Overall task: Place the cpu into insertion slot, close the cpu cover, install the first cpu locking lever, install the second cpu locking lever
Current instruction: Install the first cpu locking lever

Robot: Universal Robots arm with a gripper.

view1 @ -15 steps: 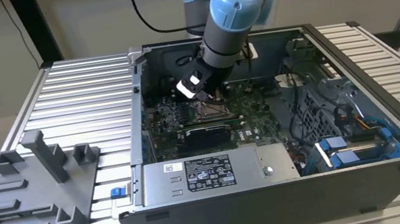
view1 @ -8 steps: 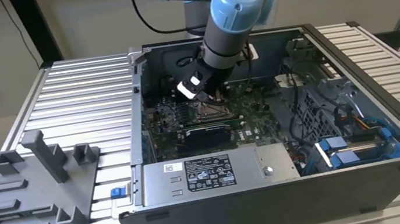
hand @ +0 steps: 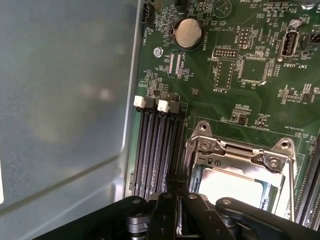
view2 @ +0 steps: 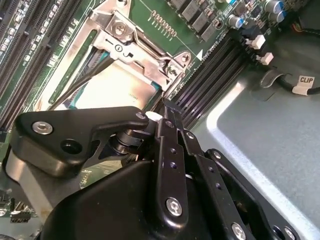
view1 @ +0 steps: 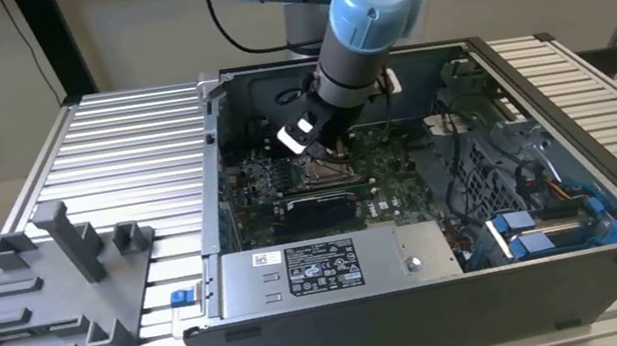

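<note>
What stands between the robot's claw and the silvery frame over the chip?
Nothing visible. The gripper hangs right at the edge of the cpu cover, with no cable or part between them. The cpu lies beneath that frame.

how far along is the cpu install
Done: the cpu lies under the lowered cpu cover. In hand: the gripper sits at the cover's corner. Left: the locking levers; one thin lever rod looks unlatched, though I can't be sure.

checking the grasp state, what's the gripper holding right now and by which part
Cannot tell. The gripper sits low at the edge of the cover; the cpu lies under the cover, not in the grip.
</note>
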